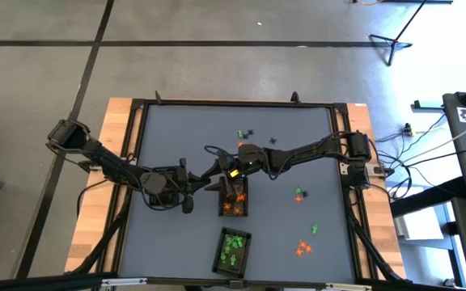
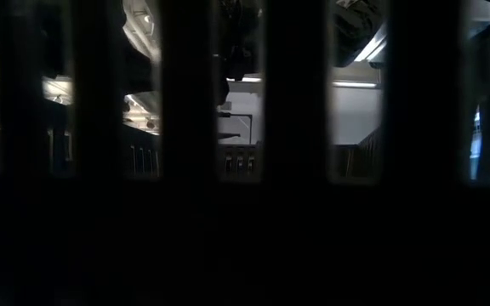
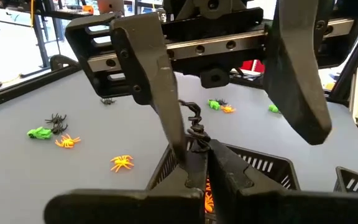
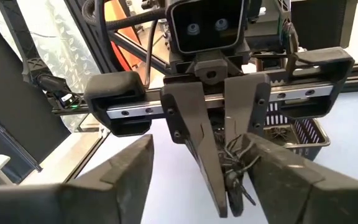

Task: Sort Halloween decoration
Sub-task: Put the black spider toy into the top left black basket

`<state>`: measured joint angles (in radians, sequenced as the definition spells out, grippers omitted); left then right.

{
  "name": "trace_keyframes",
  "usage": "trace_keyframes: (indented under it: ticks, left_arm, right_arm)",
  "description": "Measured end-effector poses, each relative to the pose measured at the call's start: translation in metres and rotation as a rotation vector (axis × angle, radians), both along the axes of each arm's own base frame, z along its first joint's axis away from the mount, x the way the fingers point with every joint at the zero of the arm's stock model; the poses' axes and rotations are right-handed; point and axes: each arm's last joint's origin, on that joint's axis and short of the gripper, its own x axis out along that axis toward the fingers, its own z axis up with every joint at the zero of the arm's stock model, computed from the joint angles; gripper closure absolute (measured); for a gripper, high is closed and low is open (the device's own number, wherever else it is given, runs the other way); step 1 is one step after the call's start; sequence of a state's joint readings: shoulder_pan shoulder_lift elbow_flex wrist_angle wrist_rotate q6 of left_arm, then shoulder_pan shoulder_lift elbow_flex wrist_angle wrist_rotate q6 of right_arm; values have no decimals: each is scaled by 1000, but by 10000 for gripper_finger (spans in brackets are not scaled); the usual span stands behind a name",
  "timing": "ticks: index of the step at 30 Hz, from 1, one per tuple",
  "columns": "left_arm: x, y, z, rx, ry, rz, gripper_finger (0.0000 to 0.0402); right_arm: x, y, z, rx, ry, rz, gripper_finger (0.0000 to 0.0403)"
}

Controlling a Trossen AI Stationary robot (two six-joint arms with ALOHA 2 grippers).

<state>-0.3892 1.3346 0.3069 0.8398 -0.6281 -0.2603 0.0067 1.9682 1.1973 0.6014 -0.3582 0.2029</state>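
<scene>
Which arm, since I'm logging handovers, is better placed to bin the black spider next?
Left, probably. The left gripper is shut on the black spider, while the right gripper stands open around it, gripping nothing.

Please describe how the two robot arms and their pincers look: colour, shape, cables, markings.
Both arms are dark and slender, jointed, with black cables looping near the wrists. The right arm shows a small yellow-green mark near its wrist. The left pincer has two flat, dark grey tapering fingers on a silver rail with screws, under a black camera block. The right pincer has the same build.
</scene>
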Motion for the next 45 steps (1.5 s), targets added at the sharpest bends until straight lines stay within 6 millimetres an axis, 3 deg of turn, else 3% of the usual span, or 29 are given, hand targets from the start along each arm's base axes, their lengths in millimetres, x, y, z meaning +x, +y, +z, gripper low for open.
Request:
trace_keyframes:
  ticks: [10, 17, 21, 25, 31, 38, 45]
  left_arm:
    - [-6, -7, 6, -5, -14, -41, 401]
    - [-28, -11, 14, -29, 78, -55, 401]
    - [-46, -9, 22, -81, 196, -52, 401]
    - [-63, -7, 43, -154, 410, -10, 401]
    - [-81, -8, 70, -327, 731, 34, 401]
    - [-87, -11, 57, -418, 917, 18, 392]
    - [-85, -11, 49, -319, 928, 24, 331]
  right_arm:
    - [0, -8, 0, -38, -9, -58, 151]
    - [-6, -16, 11, -56, 24, -73, 151]
    - [-19, -16, 33, -86, 55, -78, 151]
    - [-34, -15, 55, -107, 87, -78, 151]
    - [-47, -8, 60, -136, 193, -109, 151]
    - [-52, -4, 48, -162, 322, -121, 151]
    - [-58, -6, 44, -191, 398, -136, 151]
